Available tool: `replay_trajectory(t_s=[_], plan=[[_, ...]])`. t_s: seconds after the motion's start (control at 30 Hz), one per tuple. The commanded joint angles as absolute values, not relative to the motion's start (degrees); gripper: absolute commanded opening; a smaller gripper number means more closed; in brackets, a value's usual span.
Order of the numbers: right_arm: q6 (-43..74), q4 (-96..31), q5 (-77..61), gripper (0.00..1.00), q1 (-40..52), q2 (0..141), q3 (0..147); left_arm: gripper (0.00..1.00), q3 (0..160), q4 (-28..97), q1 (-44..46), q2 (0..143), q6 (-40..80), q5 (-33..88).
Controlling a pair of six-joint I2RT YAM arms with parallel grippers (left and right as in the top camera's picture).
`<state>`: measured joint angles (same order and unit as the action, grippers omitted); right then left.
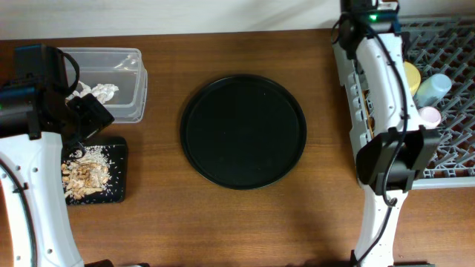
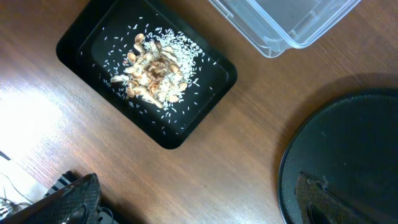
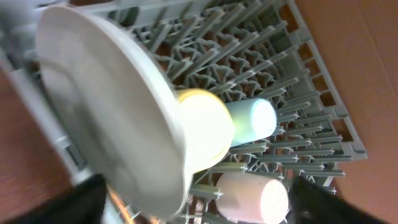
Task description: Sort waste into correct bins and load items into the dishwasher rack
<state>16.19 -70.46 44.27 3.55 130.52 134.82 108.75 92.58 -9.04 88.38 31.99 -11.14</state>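
Closest to the right wrist camera, the pale grey-green plate (image 3: 106, 106) stands on edge in the grey rack (image 3: 311, 93), with the yellow bowl (image 3: 202, 127), light blue cup (image 3: 252, 119) and pink cup (image 3: 252, 196) behind it. The right pincer (image 3: 199, 202) is spread wide, pinching nothing. The left pincer (image 2: 196, 205), also spread, hangs over the desk (image 2: 236, 143) near the flat black tray (image 2: 81, 46) of food scraps (image 2: 152, 71). The napkin (image 1: 100, 91) lies in the clear tub (image 1: 133, 81).

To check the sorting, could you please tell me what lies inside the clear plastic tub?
A crumpled white napkin lies in the clear tub. The left arm covers the tub's left end, so anything else there cannot be seen.
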Motion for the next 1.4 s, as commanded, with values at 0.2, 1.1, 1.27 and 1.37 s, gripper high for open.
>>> replay_trajectory(t_s=[0.2,1.1,1.27,1.37], plan=[[20.3,-76.6,24.5,0.98,7.2,110.7,135.3,0.99,109.1,92.7,-9.2,87.8,31.9,-11.4],[27.1,-95.8,5.8,0.98,13.5,43.9,87.7,0.99,109.1,92.7,-9.2,87.8,31.9,-11.4],[27.1,-95.8,5.8,0.98,13.5,43.6,86.4,0.99,109.1,92.7,-9.2,87.8,31.9,-11.4],[27.1,-95.8,5.8,0.98,13.5,43.6,86.4,0.99,109.1,92.7,-9.2,87.8,31.9,-11.4]])
